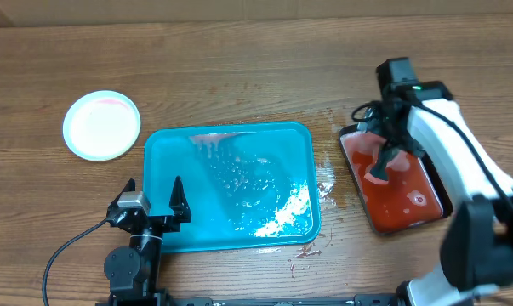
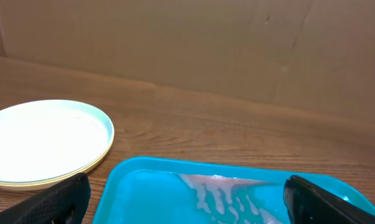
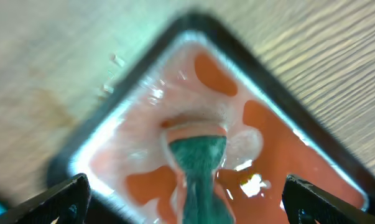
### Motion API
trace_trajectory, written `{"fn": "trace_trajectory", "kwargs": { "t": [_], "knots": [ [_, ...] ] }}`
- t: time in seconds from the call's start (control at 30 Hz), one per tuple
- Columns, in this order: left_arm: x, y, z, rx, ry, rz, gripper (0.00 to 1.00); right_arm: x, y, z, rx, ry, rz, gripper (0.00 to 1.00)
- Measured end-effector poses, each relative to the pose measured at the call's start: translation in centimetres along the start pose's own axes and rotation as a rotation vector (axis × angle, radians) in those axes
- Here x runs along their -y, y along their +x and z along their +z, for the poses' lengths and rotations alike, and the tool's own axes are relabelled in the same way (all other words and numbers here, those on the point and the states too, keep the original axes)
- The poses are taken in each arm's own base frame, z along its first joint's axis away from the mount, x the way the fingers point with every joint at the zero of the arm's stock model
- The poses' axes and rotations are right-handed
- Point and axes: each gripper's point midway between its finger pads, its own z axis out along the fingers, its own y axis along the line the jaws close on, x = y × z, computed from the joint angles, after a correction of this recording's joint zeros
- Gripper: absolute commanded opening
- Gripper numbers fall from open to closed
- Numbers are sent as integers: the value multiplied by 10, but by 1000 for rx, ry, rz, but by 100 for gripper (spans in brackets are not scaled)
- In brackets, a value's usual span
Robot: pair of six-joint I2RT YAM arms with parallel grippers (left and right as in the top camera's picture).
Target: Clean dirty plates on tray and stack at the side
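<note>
Plates (image 1: 102, 125) stacked on the table off the tray's (image 1: 179, 174) far-left corner, likely light, stiff, wet-slick, so pinch the rim; left gripper (image 1: 154, 189) at its near-left corner and right gripper (image 1: 388, 157) over the black tray (image 1: 356, 183) both gape empty.

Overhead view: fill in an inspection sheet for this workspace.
Surface: wooden table, splashes right of the tray.
Job's things: plates stacked left of the tray; tray holds foam, no plate.
Clutter: black tray of red liquid, green tool lying in it.
Hands: left hand open at tray's near corner; right hand open over black tray.
Cables: cable loops from left arm.
Surroundings: cardboard wall.
</note>
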Motion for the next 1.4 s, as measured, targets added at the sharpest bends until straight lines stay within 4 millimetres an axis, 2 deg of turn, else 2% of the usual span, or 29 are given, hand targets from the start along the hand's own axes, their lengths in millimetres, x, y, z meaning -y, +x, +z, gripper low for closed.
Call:
{"fn": "trace_trajectory", "kwargs": {
  "t": [0.1,0.13,0.17,0.4,0.53,0.6,0.77,0.93,1.07,1.2,1.4],
  "knots": [
    [0,0,0,0,0,0,100,3,-13,-45,102,-86,33,100],
    [0,0,0,0,0,0,100,7,-17,-68,154,-129,50,100],
    [0,0,0,0,0,0,100,8,-19,-77,176,-146,57,100],
    [0,0,0,0,1,0,100,41,-25,-197,470,-378,149,100],
    [1,0,0,-1,3,0,100,71,-13,-260,632,-506,200,100],
    [1,0,0,-1,3,0,100,90,-1,-290,716,-571,226,100],
    [1,0,0,0,3,0,100,138,36,-347,898,-709,286,100],
    [1,0,0,-1,3,0,99,183,78,-384,1052,-829,335,100],
    [1,0,0,0,3,0,100,213,108,-401,1150,-906,367,100],
    [1,0,0,-1,3,0,100,235,132,-410,1221,-962,390,100],
    [1,0,0,-1,3,0,100,252,153,-411,1276,-1005,408,100]
  ]
}}
